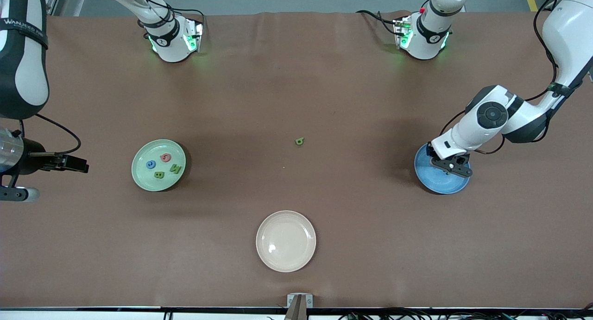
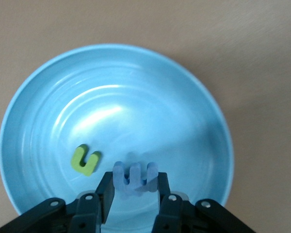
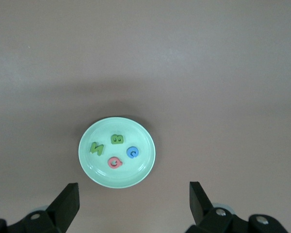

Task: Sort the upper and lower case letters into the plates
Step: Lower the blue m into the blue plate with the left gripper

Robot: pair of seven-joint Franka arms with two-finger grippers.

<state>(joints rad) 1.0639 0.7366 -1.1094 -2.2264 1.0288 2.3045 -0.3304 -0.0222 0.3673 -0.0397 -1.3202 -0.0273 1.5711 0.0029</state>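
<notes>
Hovering over the blue plate point(image 2: 116, 116), my left gripper point(image 2: 134, 187) pinched a pale blue letter point(image 2: 134, 177) shaped like an m, a green u-shaped letter point(image 2: 84, 159) lying in the dish just beside it. Releasing while tilted could have bounced the piece over the low rim — or nudged the green one. My right gripper point(image 3: 134, 196) waited spread wide and empty, high above the pale green plate point(image 1: 158, 165) with its four letters point(image 1: 162, 165). One green letter point(image 1: 299, 141) lay alone mid-table, bare cloth all around it; the cream plate point(image 1: 286, 241) sat nearer the camera.
</notes>
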